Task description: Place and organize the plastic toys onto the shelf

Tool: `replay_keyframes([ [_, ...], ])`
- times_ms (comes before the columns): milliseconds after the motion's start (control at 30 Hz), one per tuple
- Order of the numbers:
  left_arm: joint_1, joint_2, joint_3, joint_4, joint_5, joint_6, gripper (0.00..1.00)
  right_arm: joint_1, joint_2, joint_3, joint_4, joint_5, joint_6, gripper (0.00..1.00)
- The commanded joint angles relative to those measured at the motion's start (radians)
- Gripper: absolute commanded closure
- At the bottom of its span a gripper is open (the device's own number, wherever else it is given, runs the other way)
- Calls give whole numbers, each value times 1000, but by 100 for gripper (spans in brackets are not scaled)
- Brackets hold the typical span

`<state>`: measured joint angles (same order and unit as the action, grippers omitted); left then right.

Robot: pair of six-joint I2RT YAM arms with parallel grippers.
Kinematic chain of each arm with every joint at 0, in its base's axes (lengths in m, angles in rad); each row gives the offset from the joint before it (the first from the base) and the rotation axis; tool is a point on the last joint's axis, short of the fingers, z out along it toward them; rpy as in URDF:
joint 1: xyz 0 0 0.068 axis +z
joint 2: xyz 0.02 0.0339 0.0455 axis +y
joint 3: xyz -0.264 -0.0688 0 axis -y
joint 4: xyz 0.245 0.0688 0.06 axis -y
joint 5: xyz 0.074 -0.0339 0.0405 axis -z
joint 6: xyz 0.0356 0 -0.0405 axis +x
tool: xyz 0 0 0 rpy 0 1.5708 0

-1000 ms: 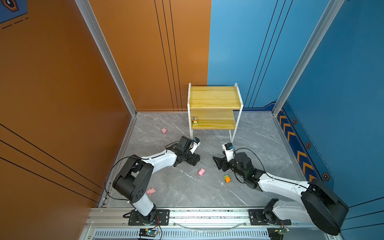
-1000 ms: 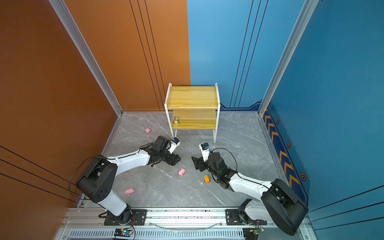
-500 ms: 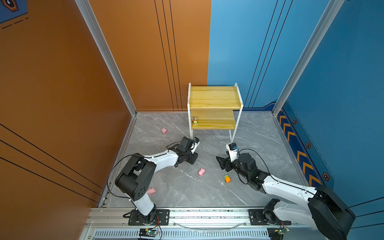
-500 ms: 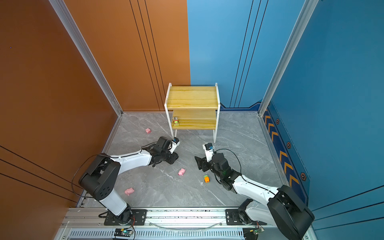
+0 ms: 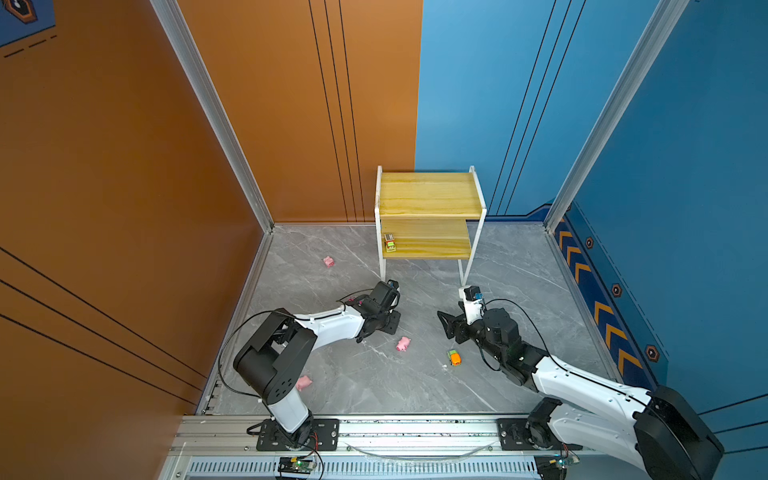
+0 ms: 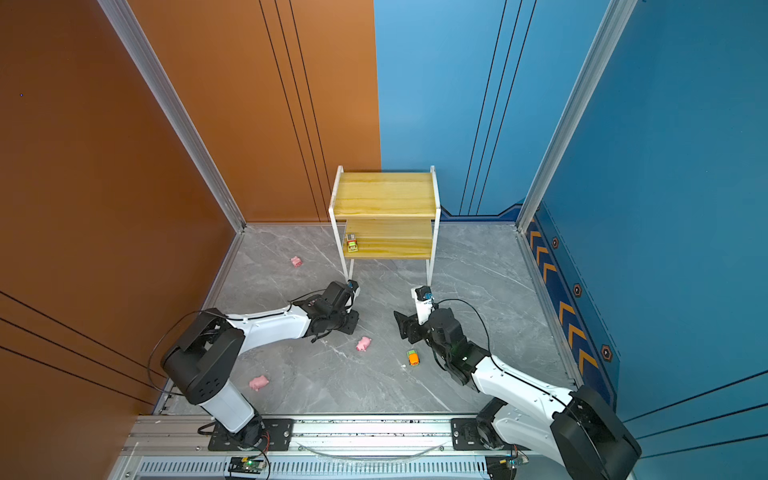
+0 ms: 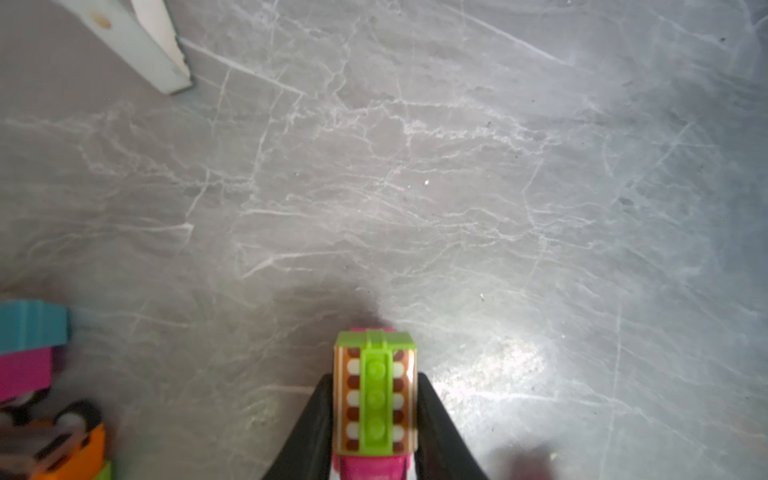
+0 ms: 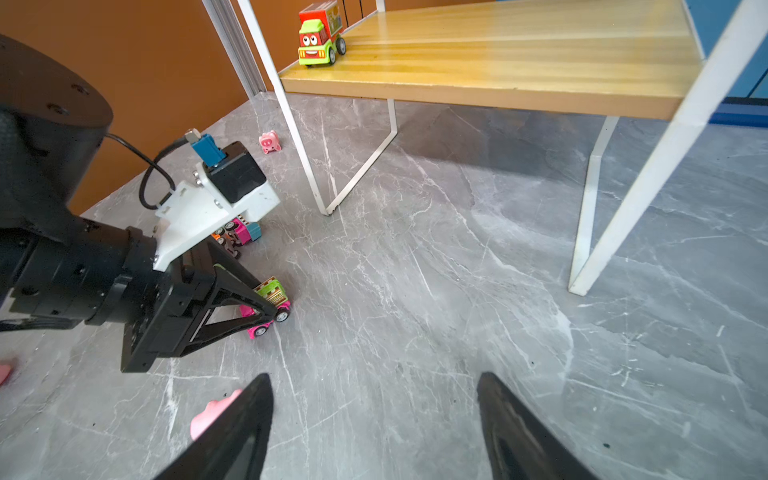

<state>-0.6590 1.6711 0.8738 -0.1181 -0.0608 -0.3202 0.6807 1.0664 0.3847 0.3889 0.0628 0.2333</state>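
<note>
Truck (image 7: pixel 375 399) half-hidden in left gripper (image 7: pixel 374 419)

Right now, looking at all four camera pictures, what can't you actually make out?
- Green and pink truck in the left hand: invisible in both top views, hidden under the arm; its rear is cut off by the left wrist view's edge.
- Toy pile: blurred and cropped in the left wrist view.
- Pink pig: partly hidden behind a finger of the right hand in the right wrist view.
- Truck on the shelf: too small in top views for detail.

Green-pink truck (image 7: pixel 375 399) on floor, shelf (image 5: pixel 428 199) near
</note>
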Motion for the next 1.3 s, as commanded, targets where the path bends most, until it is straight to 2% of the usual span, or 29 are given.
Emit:
replay_keyframes([
  [0,-28,13,28,-61,-75,-192,67,8,-19,10,-82,60,37,23],
  [233,-84,62,65,-109,-98,-463,62,14,-23,9,-140,92,74,23],
  [400,-79,17,85,-146,-128,-512,44,53,-29,19,-173,83,78,23],
  [600,-11,-163,83,-202,-108,-398,21,123,-18,47,-193,130,87,23],
  [767,82,-336,87,-297,-34,-259,15,219,57,101,-177,205,101,23],
  [800,107,-368,92,-319,-11,-228,9,240,82,119,-176,220,105,23],
  [933,220,-459,149,-426,31,-101,5,333,204,218,-182,288,129,22],
  [1067,332,-482,202,-448,76,-33,3,401,355,344,-215,346,190,22],
  [1267,394,-493,191,-418,124,27,3,489,617,566,-346,471,306,22],
])
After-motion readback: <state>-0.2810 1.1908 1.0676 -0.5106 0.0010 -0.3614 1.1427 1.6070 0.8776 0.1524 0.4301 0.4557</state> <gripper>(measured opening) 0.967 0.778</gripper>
